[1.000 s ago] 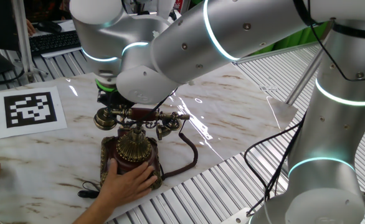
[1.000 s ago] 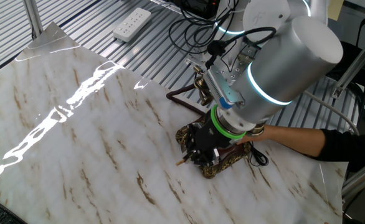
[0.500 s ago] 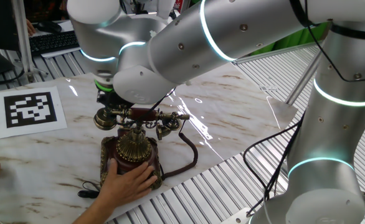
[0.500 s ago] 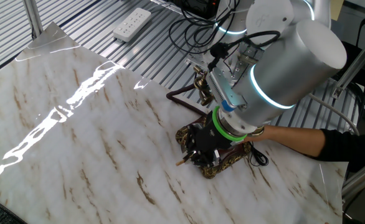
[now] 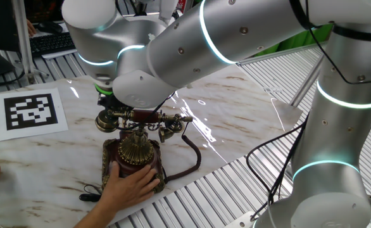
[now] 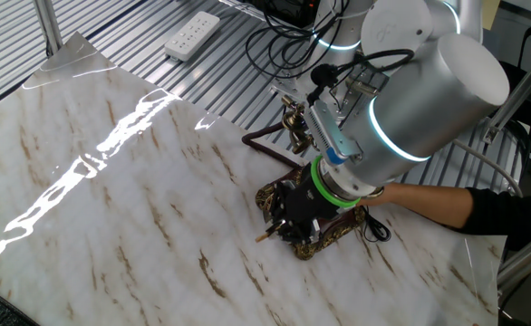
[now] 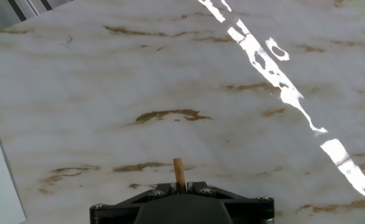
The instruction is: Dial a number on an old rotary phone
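While the silver arm leans low over the marbled white tabletop (image 5: 236,120), we see the ornate old rotary phone (image 5: 135,152) — dark red-brown wooden base, brass filigree trim, brass-ended handset across its cradle — standing near the table's edge beside the ribbed metal surface. A person's bare hand (image 5: 130,187) rests against the base on the near side in one fixed view. The black two-finger gripper (image 7: 180,184) has its jaws drawn almost together, pinching a thin tan wooden stick (image 7: 179,173) that juts out past the fingertips. In the other fixed view the stick (image 6: 264,237) points down beside the phone's base; whether it touches the dial we cannot tell. A printed black-and-white marker sheet (image 5: 30,111) lies farther along the table — well apart from the phone.
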`<action>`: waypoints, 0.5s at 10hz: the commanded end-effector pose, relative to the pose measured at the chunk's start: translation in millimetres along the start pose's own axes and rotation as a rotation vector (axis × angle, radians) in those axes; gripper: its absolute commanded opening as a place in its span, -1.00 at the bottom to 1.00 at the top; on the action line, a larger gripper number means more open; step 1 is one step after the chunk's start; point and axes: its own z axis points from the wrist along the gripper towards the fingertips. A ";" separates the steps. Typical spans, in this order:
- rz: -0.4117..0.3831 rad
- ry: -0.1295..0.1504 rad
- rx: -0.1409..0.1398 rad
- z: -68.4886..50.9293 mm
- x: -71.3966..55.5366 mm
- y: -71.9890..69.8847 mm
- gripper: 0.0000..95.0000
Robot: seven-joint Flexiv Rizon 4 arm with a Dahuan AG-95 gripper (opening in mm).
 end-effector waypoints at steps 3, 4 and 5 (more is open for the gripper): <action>0.004 -0.003 -0.001 1.5 1.8 4.2 -1.00; 0.004 -0.006 0.002 2.4 1.8 4.5 -1.00; 0.003 -0.007 0.002 2.7 1.8 4.7 -1.00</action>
